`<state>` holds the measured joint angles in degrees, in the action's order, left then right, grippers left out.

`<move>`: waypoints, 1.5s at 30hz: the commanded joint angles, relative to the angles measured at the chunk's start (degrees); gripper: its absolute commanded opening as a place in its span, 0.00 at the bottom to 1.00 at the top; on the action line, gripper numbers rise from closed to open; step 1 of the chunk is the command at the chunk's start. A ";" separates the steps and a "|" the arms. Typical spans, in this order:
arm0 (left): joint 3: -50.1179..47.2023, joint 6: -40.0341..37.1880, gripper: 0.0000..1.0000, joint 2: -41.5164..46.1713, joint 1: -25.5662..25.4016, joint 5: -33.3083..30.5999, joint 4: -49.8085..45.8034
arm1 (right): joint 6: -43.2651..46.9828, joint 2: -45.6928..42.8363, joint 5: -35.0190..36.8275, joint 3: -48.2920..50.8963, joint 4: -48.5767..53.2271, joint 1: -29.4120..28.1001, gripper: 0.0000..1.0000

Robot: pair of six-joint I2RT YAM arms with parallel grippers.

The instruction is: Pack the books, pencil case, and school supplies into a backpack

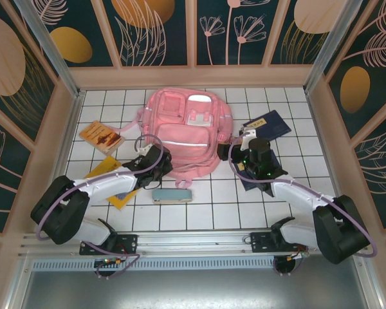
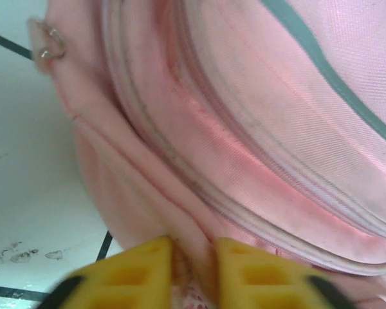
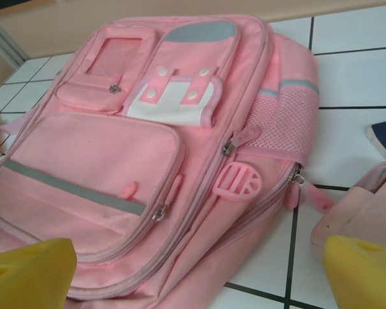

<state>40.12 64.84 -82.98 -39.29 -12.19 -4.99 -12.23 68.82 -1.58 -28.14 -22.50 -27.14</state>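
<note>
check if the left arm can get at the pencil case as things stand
Probably not yet: the left gripper is shut on the near edge of the backpack and would have to let go first. The pencil case lies uncovered on the tiles close by.

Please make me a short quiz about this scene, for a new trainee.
1. True or false: the pencil case lies on the tiles, outside the backpack.
2. What does the left gripper pinch? A. a cup B. backpack fabric C. the pencil case
3. In one word: is the right gripper open or shut?
Key: 1 true; 2 B; 3 open.
</note>
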 commanded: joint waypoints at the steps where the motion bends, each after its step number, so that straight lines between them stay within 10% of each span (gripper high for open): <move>1: 2.74 -2.54 0.00 -2.21 1.04 -3.85 -0.01 | 1.66 0.86 -0.73 -2.33 -1.54 -0.75 0.99; 13: 3.91 -10.55 0.00 5.28 8.93 -7.70 -4.26 | 3.78 5.70 -2.69 -4.98 -0.18 -1.63 0.97; 25: 3.48 -13.08 0.00 6.36 9.84 -9.16 -5.06 | 4.59 17.44 -8.58 -12.31 5.09 3.55 0.42; 45: 7.76 -18.96 0.00 5.03 15.12 -9.55 -6.08 | 11.21 33.80 -9.84 -22.84 11.39 4.94 0.50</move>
<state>44.75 47.66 -77.76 -24.71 -19.18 -12.27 -3.05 101.25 -9.34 -49.43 -13.41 -22.85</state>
